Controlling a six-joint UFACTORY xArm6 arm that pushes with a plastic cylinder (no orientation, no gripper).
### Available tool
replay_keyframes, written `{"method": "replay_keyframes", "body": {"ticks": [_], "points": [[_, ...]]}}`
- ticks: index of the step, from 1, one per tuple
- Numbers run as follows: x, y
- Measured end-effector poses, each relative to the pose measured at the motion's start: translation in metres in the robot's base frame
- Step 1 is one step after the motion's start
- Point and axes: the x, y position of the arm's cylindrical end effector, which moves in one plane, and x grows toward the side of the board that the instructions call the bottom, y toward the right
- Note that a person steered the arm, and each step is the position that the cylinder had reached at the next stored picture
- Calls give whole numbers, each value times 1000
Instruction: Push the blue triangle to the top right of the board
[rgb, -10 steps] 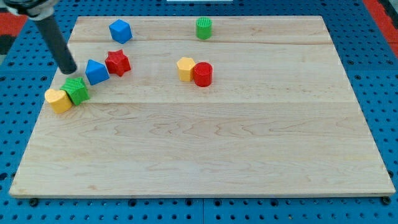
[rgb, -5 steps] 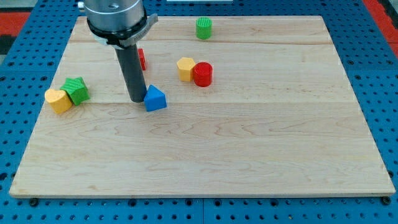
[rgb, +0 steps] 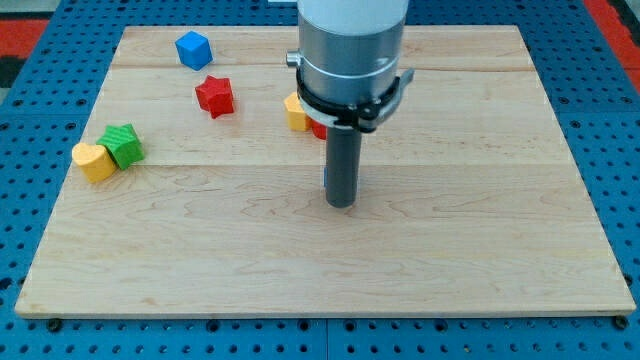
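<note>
The rod's tip (no claw on this arm to open or close) stood mid-board, apparently against the blue triangle, nearly hiding it and well short of the top right, with yellow block, red star and blue block beyond.

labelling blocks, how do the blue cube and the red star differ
The blue cube is blue with flat faces; the red star is red with pointed arms. The cube sits nearer the view's top and slightly further left; the star lies below it. Both stand free, well left of my tip.
</note>
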Motion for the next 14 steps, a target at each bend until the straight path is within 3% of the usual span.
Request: {"method": "replay_keyframes", "body": {"ticks": [1,3,6,8,10,11,14], "points": [[-17,-34],[-35,17],[-17,35],[-25,104],[-97,106],[-108,118],[-92,164]]}}
